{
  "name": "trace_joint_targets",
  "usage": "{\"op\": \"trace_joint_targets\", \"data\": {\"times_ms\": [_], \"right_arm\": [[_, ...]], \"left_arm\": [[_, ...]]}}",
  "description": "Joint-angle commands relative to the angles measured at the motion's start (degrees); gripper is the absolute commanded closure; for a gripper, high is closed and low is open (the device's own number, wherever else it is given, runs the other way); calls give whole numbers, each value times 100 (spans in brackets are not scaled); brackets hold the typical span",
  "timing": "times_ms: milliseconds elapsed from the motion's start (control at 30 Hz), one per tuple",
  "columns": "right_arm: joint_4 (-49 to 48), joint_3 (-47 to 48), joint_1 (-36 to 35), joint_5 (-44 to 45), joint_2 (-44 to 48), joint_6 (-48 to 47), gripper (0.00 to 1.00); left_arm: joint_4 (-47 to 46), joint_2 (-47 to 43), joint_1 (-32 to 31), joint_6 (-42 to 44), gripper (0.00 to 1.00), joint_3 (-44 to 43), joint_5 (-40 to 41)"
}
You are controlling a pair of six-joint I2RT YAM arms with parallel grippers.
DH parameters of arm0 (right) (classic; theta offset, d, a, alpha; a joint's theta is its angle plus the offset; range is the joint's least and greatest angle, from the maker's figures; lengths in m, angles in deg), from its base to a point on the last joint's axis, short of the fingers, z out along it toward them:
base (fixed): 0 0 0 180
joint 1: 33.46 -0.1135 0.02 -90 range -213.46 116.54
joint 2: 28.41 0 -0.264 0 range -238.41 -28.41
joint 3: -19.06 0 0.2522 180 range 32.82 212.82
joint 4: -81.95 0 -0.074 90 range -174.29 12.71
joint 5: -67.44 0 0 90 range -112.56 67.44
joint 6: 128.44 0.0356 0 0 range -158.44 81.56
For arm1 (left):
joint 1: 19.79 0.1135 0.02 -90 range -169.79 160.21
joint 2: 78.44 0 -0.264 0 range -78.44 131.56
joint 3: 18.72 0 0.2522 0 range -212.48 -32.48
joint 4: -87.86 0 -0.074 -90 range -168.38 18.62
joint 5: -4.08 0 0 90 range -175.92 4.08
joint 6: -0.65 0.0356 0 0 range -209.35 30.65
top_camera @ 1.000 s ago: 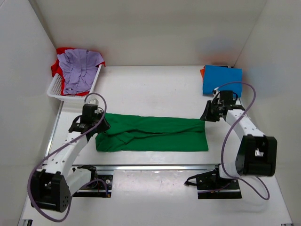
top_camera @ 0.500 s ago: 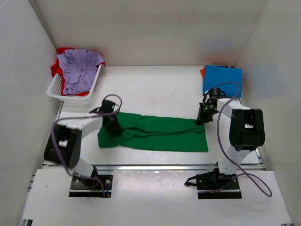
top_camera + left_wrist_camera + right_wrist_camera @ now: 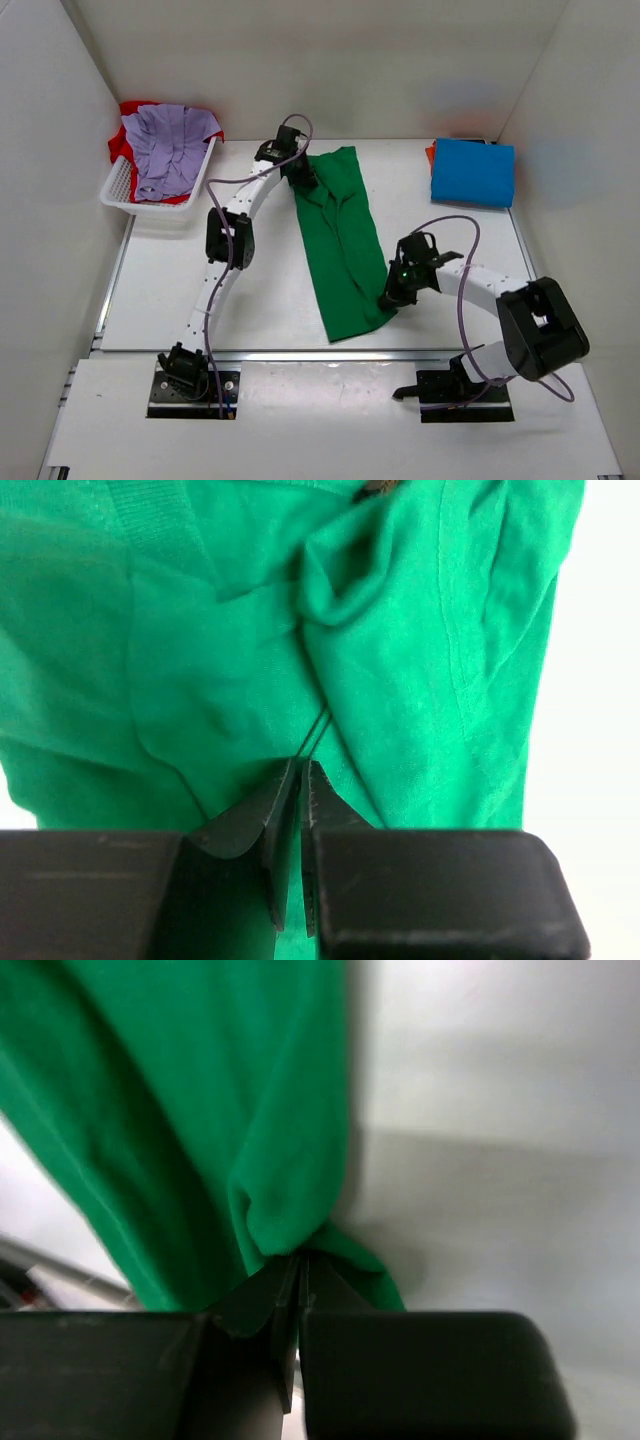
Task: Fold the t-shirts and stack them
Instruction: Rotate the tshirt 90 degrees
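Observation:
The green t-shirt (image 3: 343, 235) lies as a long folded strip running from the far middle of the table to the near middle. My left gripper (image 3: 303, 172) is shut on its far end; the left wrist view shows the cloth (image 3: 400, 650) pinched between the closed jaws. My right gripper (image 3: 392, 296) is shut on its near right edge, where the right wrist view shows a bunched fold (image 3: 290, 1200) in the jaws. The folded blue t-shirt (image 3: 472, 171) lies at the far right on a red-orange one (image 3: 430, 154). The lavender t-shirt (image 3: 168, 145) fills the basket, over red cloth (image 3: 118, 146).
The white lattice basket (image 3: 118, 190) stands at the far left by the wall. White walls close in the table on three sides. A metal rail (image 3: 300, 352) runs along the table's near edge.
The green shirt has swung from lying left to right across the table to running far to near. My left gripper carried its end to the far middle; my right gripper moved near and left.

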Motion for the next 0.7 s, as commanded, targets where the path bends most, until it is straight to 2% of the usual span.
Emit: {"op": "trace_joint_targets", "data": {"times_ms": [0, 33, 100, 133, 167, 200, 300, 367, 400, 500, 600, 633, 667], "right_arm": [[-928, -670, -538, -72, 149, 1248, 100], [-1235, -845, -575, -186, 184, 1390, 100], [-1344, -917, -917, -109, 202, 1479, 100], [-1301, -909, -1014, -13, 184, 1444, 100], [-1326, -891, -1084, 58, 219, 1427, 100], [-1248, -900, -1094, 102, 185, 1461, 100], [-1134, -831, -1102, 180, 578, 1120, 100], [-976, -725, -1068, 226, 850, 708, 100], [-871, -594, -1050, 304, 1044, 619, 100], [-553, -408, -823, 296, 1527, 74, 90], [-430, -390, -374, -55, 1958, -427, 70], [-308, -407, -173, -186, 2055, -559, 60], [-211, -442, 108, -431, 2074, -777, 54]], "left_arm": [[223, -405, 118, -112, 85, 380, -598], [-251, -712, 144, -59, 85, 1083, -511], [-728, -1056, 197, -155, 84, 1719, -449], [-783, -1102, 284, -181, 84, 1740, -414], [-740, -1059, 320, -208, 83, 1619, -413], [-574, -902, 364, -234, 82, 1148, -370], [-406, -514, 522, -418, 70, 144, -649], [-528, -662, 584, -541, 55, 210, -835], [-598, -906, 601, -551, 51, 289, -948], [-774, -1733, 558, -446, 29, 825, -976], [-609, -2700, 444, -226, 23, 1756, -976], [-425, -3137, 382, -69, 23, 2306, -897], [-249, -3637, 338, 124, 22, 2947, -810]]}}
